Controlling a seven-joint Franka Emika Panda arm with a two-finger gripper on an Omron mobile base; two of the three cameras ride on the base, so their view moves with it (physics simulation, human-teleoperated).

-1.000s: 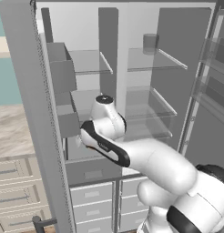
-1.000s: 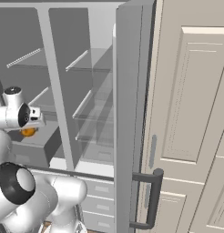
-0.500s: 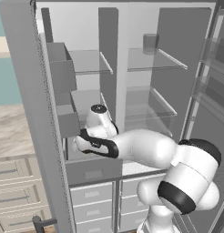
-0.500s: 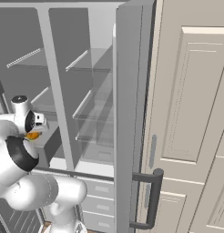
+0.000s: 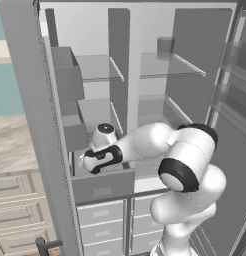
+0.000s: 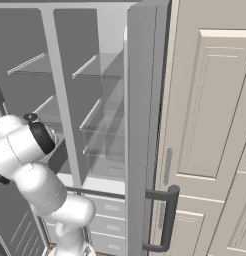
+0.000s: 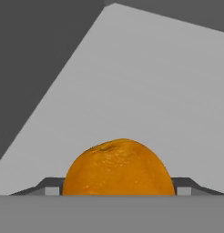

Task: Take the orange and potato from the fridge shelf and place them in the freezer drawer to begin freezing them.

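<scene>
The orange (image 7: 118, 168) sits between my gripper's (image 7: 118, 192) two fingertips, which are shut on its sides. Past it lie the pale grey floor (image 7: 150, 91) and a darker wall of the freezer drawer. From the left base view, my hand (image 5: 88, 166) reaches down to the left into the open freezer drawer (image 5: 102, 188), just behind its flat grey front panel with the small recess. The fingers and the orange are hidden by the hand there. The potato is out of view.
A grey translucent cup (image 5: 165, 48) stands on the upper right glass shelf (image 5: 170, 70). The open left fridge door (image 5: 35, 130) and its bins flank the drawer. The right door with its bar handle (image 6: 168, 216) stands open. Pale cabinet drawers (image 5: 15, 212) are at lower left.
The arm has folded lower and further left. The hand has come down with the orange from in front of the shelf into the freezer drawer.
</scene>
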